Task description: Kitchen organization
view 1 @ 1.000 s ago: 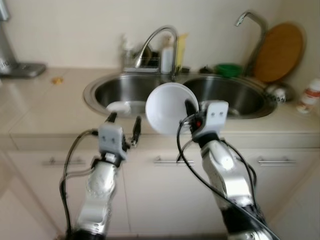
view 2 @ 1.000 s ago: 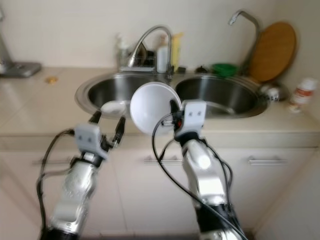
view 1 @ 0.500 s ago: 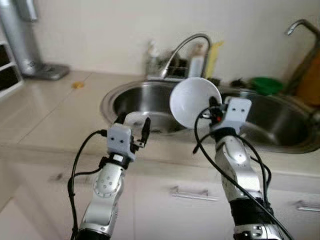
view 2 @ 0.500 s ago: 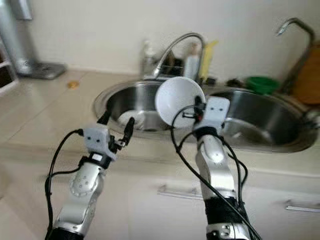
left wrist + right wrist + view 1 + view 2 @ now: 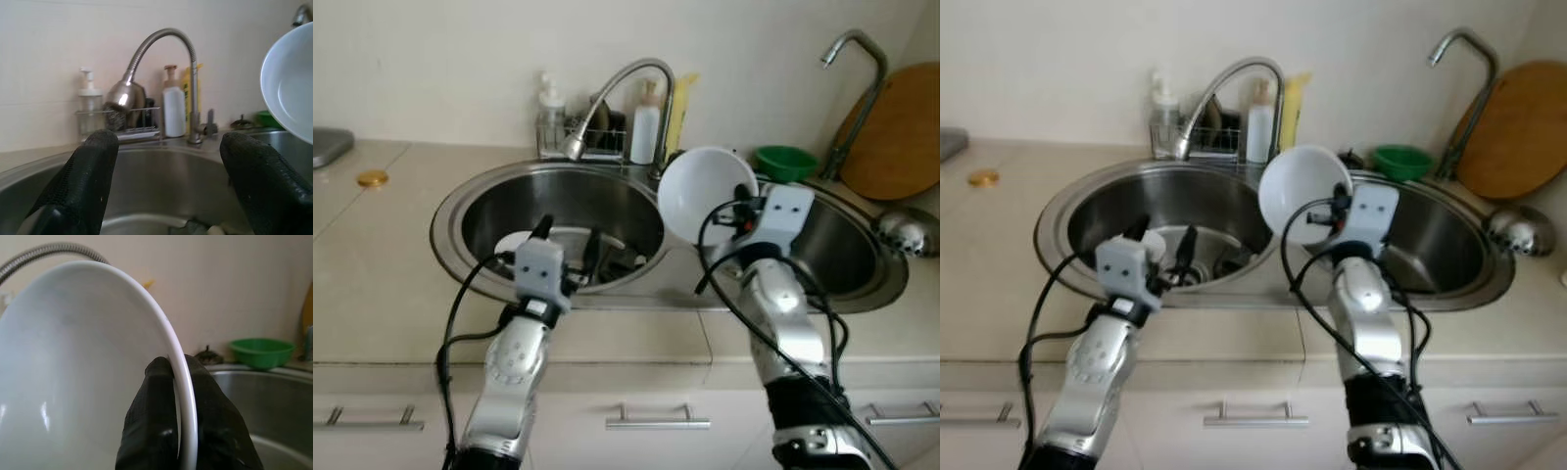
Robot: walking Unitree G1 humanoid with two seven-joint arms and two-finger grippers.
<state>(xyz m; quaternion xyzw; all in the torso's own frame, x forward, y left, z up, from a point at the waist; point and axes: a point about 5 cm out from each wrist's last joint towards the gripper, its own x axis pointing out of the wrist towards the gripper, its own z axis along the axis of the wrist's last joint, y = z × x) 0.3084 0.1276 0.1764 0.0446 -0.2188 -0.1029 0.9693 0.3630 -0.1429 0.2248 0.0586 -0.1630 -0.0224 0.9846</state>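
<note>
While the robot faces the double sink (image 5: 460,211), a small gold lid (image 5: 373,178) lies on the beige counter (image 5: 372,284) well to the left of the left basin. The left gripper (image 5: 566,238) hovers over the near part of that basin, its two black fingers (image 5: 85,183) spread wide apart and grasping nothing. Below and beyond it, on the basin floor, sit a white dish (image 5: 514,241) and some dark items that are too unclear to name. Behind the basin, a wire rack (image 5: 592,140) holds a clear pump bottle (image 5: 548,106), with a white pump bottle (image 5: 645,125) and a yellow bottle (image 5: 679,108) to its right, and the curved steel faucet (image 5: 617,83) arches over it with its spray head pointing down at the basin's back edge.

Right of the left basin, above the divider between the two bowls of the sink, the right gripper (image 5: 741,196) pinches the rim of a white bowl (image 5: 703,194), one finger (image 5: 154,421) inside and one outside, clamped tight. The bowl is tipped on edge with its opening facing toward the left gripper, and it partly hides the faucet base. Behind the right basin rest a green bowl (image 5: 785,161) and a second, thinner tap (image 5: 855,93). A round wooden board (image 5: 897,132) leans against the wall at the far right, with a shiny steel bowl (image 5: 903,233) lying on the counter just in front of it.
</note>
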